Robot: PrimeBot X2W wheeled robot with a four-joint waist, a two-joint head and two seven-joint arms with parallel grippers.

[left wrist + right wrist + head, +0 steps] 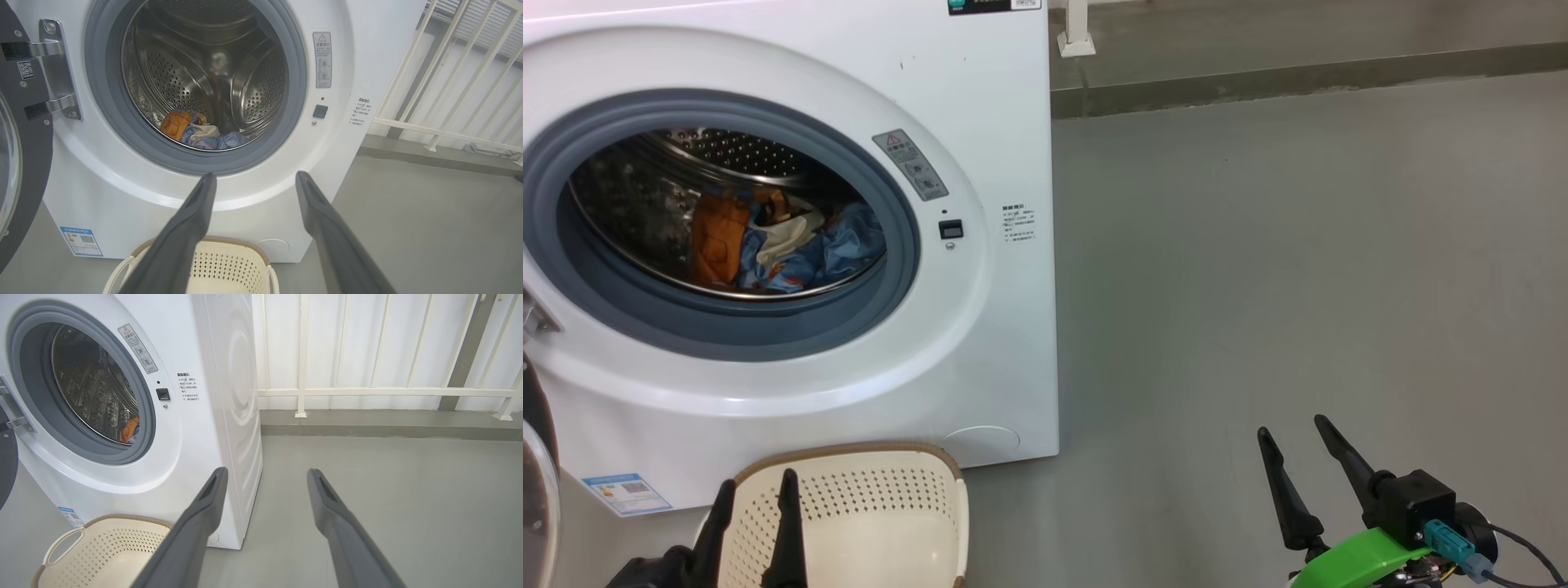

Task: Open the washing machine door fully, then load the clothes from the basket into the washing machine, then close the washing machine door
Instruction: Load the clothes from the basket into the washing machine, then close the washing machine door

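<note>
The white washing machine (980,106) stands with its drum exposed. Its door (24,163) is swung wide to the left on steel hinges (57,69); its black rim also shows at the head view's left edge (535,425). Orange, cream and blue clothes (784,241) lie on the drum floor (200,134). The cream basket (882,514) sits on the floor in front of the machine, with no cloth seen inside (102,551). My left gripper (756,482) hovers open over the basket. My right gripper (1294,433) is open above bare floor to the right.
Grey floor (1298,245) stretches right of the machine. A low concrete kerb (388,424) and a white railing (302,392) run along the back.
</note>
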